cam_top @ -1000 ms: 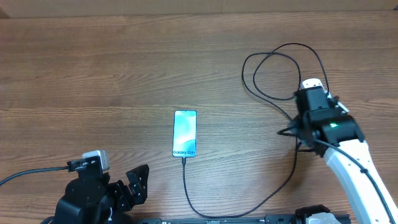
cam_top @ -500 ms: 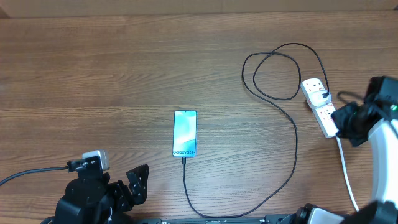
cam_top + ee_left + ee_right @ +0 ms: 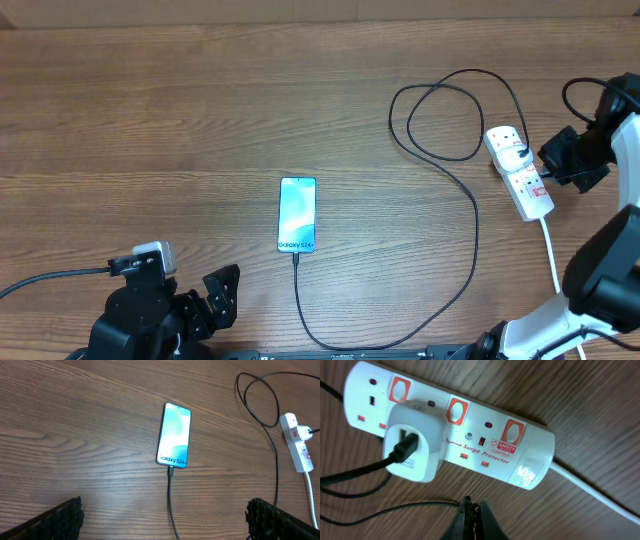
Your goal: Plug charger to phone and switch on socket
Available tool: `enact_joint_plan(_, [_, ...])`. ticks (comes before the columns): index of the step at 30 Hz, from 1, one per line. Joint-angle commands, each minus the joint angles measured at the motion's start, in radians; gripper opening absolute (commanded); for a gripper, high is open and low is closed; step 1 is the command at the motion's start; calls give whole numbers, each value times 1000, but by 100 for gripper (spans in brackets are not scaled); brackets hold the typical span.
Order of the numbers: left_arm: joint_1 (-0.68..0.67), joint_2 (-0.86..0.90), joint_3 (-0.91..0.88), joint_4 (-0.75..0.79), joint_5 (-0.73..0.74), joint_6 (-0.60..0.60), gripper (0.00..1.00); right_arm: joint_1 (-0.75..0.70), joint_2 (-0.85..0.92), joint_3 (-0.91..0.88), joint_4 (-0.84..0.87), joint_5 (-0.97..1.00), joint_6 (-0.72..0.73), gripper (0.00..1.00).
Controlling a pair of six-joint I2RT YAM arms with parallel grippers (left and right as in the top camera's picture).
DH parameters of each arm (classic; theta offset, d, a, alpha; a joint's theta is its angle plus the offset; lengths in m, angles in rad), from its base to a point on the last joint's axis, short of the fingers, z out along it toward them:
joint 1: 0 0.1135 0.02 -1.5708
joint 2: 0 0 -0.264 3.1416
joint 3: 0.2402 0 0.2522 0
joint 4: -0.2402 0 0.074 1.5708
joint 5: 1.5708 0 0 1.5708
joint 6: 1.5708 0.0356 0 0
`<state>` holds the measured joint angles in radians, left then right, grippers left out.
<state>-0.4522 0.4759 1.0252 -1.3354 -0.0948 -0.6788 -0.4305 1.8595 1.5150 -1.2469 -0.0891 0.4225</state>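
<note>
A wooden table (image 3: pixel 150 100) has a phone (image 3: pixel 298 214) at its centre. Near-left of the phone, the left gripper (image 3: pixel 222 295) rests spread wide and empty. Far right of the phone, the right gripper (image 3: pixel 471 512), fingers pinched together on nothing, hovers just beside the power strip (image 3: pixel 520 172). The charger (image 3: pixel 476 230) appears seated in the phone, so switching seems next: press the red switch (image 3: pixel 456 411) beside the adapter (image 3: pixel 415 442).

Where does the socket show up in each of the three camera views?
Overhead: socket near the right edge, mid-height, slanted.
Left wrist: socket at the far right, mid-height.
Right wrist: socket close up, across the upper half.
Shared landmark: the white charger plugged into it.
</note>
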Motion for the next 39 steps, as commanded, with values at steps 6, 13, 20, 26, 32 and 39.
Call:
enact_joint_plan(6, [-6, -5, -4, 3, -12, -9, 100, -3, 61, 28, 41, -22, -39, 4])
enact_joint_plan(13, [-6, -5, -4, 3, -12, -9, 100, -3, 110, 28, 111, -55, -39, 4])
enact_joint_plan(20, [-6, -5, -4, 3, -12, -10, 100, -3, 135, 28, 145, -55, -39, 4])
enact_joint_plan(26, [-6, -5, -4, 3, -12, -9, 99, -3, 143, 28, 174, -55, -39, 4])
enact_joint_plan(32, [-6, -5, -4, 3, -12, -9, 100, -2, 170, 28, 188, -55, -39, 4])
enact_joint_plan(39, [-6, -5, -4, 3, -12, -9, 100, -2, 202, 28, 200, -55, -39, 4])
